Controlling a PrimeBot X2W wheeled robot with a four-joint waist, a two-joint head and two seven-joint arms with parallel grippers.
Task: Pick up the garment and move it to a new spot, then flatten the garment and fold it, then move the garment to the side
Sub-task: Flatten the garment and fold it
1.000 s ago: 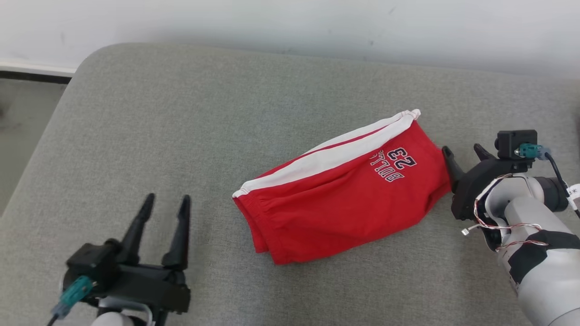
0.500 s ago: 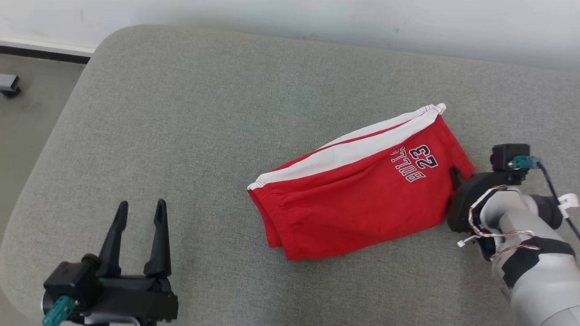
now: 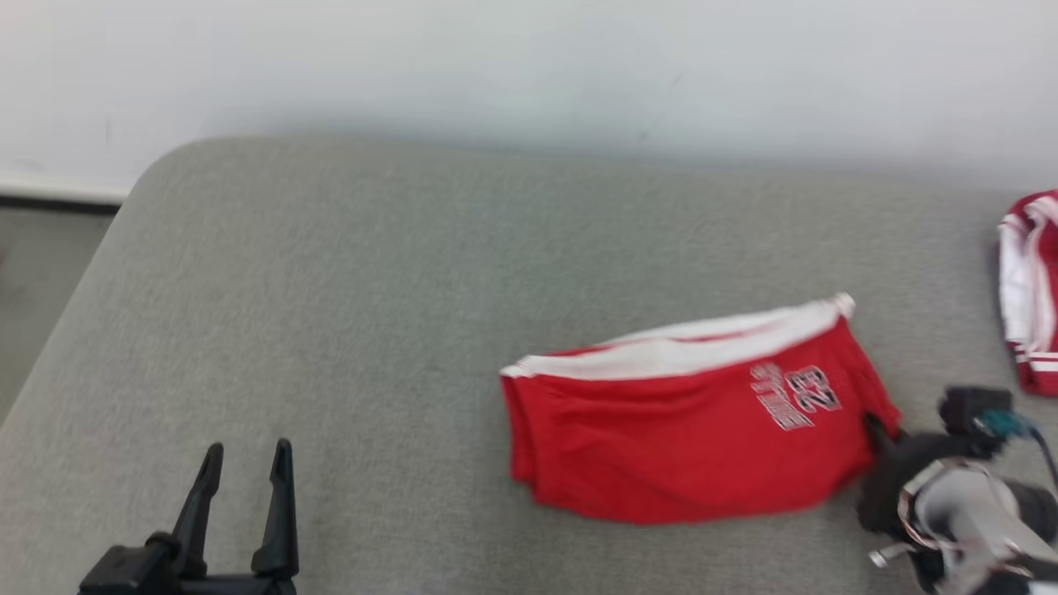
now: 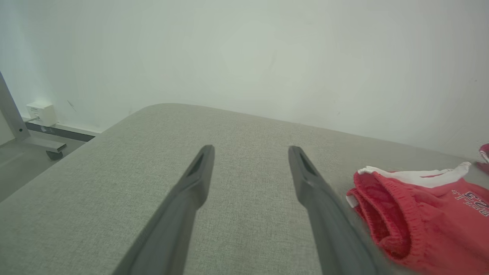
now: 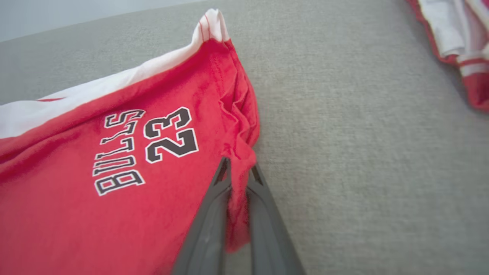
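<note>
A broad grey cushion (image 3: pixel 331 347) spreads below a pale wall (image 3: pixel 529 66) at twelve o'clock. On the cushion, toward four o'clock of the blurred head view, the red shorts (image 3: pixel 686 454) lie folded over. Their white side stripe runs along their twelve o'clock edge and the elastic waistband faces nine o'clock. A second red-and-white garment (image 3: pixel 1029 289) lies at three o'clock, cut by the frame and well apart from the shorts. The right gripper (image 5: pixel 240 168) comes in from five o'clock, its fingers pressed together on a bunched fold of hem at the shorts' three o'clock end. The left gripper (image 3: pixel 248 453) stands at seven o'clock, fingers spread and holding nothing, well apart from the shorts. The black-and-white print "BULLS 23" (image 5: pixel 147 147) sits just beside the pinched hem.
</note>
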